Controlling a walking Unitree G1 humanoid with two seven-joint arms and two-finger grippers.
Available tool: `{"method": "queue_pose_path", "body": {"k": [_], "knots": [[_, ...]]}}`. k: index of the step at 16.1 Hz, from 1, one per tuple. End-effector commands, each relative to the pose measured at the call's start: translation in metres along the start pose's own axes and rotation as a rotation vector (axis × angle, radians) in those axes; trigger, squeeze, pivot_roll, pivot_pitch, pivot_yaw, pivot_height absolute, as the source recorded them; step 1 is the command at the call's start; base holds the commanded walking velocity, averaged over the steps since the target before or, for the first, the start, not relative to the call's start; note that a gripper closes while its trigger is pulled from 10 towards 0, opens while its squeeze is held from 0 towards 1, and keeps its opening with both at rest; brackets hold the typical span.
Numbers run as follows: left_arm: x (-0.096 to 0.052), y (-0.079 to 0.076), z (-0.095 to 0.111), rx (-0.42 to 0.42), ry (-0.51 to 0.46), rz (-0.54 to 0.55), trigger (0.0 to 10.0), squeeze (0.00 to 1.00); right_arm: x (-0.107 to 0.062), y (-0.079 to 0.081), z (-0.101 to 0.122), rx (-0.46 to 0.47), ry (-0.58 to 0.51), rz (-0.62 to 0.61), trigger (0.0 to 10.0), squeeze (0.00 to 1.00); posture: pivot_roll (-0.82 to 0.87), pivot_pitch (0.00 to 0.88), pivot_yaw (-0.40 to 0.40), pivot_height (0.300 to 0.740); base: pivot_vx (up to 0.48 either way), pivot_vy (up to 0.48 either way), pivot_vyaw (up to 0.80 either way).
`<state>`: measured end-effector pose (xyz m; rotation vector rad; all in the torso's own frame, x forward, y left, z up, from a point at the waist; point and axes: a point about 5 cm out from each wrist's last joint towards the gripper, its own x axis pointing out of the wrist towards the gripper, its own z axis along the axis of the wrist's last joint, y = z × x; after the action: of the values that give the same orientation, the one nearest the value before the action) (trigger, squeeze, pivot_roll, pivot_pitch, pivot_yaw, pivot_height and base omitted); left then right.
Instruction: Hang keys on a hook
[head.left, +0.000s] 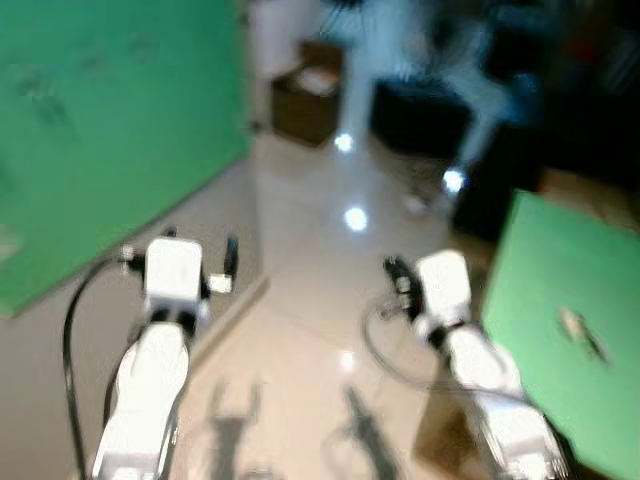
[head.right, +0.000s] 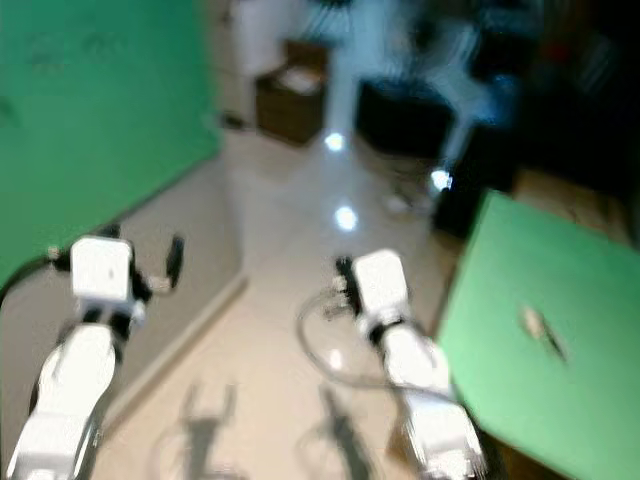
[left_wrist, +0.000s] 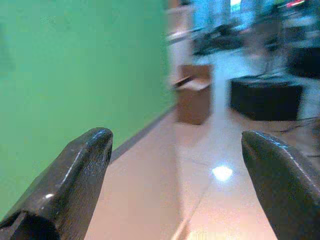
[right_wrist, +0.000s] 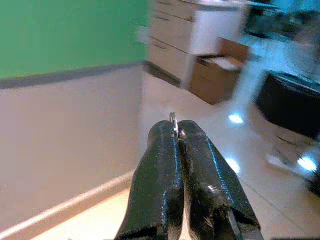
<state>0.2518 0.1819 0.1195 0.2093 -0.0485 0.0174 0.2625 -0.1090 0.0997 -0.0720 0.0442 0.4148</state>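
My right gripper (right_wrist: 176, 131) is shut, and a small metal key ring (right_wrist: 173, 119) pokes out between its fingertips; any keys on the ring are hidden. In the head views the right gripper (head.left: 393, 268) is held over the glossy floor, left of a green panel (head.left: 545, 290). On that panel lies a small pale object (head.left: 582, 334), too blurred to identify. My left gripper (left_wrist: 175, 165) is open with nothing between its fingers (left_wrist: 75, 175). It is held out beside a green wall (head.left: 100, 130).
A brown cardboard box (head.left: 308, 98) stands on the floor at the far end of the green wall. A low black box (head.left: 420, 118) and blurred pale furniture sit beyond it. A white drawer unit (right_wrist: 195, 30) stands near the cardboard box. Shiny beige floor (head.left: 320, 260) lies ahead.
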Motion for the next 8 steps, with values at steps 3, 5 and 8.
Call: {"method": "queue_pose_path", "body": {"k": [3, 5, 8], "knots": [[0.0028, -0.0116, 0.0045, 0.008, -0.021, -0.024, 10.0, 0.00, 0.0008, -0.0110, -0.0016, -0.027, 0.015, -0.028, 10.0, 0.00, 0.00, 0.000, -0.054, 0.740, 0.000, -0.240, 0.80], [0.0022, -0.0111, 0.0040, 0.010, -0.019, -0.012, 10.0, 0.00, 0.0028, -0.0134, -0.0017, -0.031, 0.017, -0.037, 10.0, 0.00, -0.01, 0.000, -0.052, 0.740, 0.000, -0.465, 0.80], [0.0038, -0.0109, 0.0041, 0.014, -0.019, -0.006, 10.0, 0.00, 0.0028, -0.0152, -0.0023, -0.033, 0.019, -0.051, 10.0, 0.00, -0.01, 0.000, -0.042, 0.740, 0.000, -0.472, 0.80]]}}
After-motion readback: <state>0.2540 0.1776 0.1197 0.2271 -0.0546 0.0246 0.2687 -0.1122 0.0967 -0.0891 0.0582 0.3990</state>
